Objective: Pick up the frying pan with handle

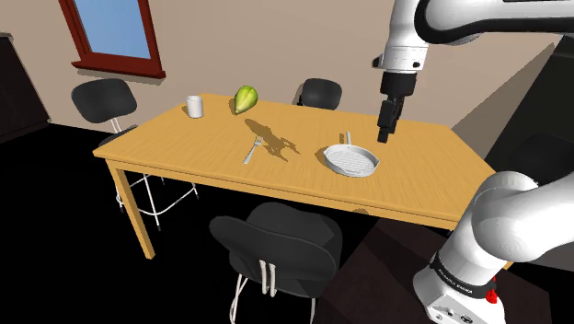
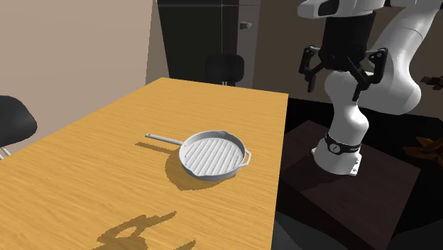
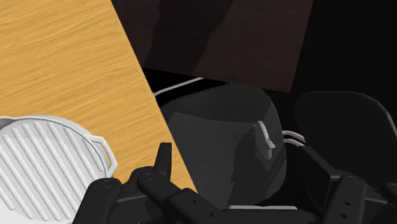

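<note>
Just inside the stand-side edge of the table (image 2: 99, 153), the frying pan (image 2: 211, 158) (ribbed inside) points its long handle away from that edge; gripper (image 2: 339, 84) higher up and off to the side, jaws apart.

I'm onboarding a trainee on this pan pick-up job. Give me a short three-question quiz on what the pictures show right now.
1. True or false: the tool is clasping the frying pan by its long handle.
2. Multiple choice: the pan's base is A) smooth, B) ridged, C) covered with food.
3. Fill in: the tool's jaws stand ___.

Key: 1 false, the tool hangs off to the side of the pan and touches nothing; 2 B; 3 open.
</note>
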Motion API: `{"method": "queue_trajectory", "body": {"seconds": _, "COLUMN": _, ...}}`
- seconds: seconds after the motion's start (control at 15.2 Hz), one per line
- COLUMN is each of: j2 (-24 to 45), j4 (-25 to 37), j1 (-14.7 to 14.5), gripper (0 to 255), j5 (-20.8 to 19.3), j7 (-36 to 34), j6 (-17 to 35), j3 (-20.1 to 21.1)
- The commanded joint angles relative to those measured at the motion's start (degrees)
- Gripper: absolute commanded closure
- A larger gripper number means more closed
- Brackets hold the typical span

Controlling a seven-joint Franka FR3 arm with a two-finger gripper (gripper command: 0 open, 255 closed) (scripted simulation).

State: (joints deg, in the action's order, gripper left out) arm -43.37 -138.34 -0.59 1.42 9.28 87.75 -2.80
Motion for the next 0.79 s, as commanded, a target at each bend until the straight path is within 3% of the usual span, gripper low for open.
{"method": "queue_trajectory", "body": {"seconds": 0.0, "j2": 0.0, "j4": 0.0, "j1": 0.0, "gripper": 0, "j5": 0.0, "j7": 0.0, "j6": 0.0, "j3": 0.0}}
{"method": "queue_trajectory", "body": {"seconds": 0.73, "j2": 14.04, "j4": 0.54, "j1": 3.37, "gripper": 0, "j5": -5.09, "j7": 12.78, "j6": 15.43, "j3": -11.6}}
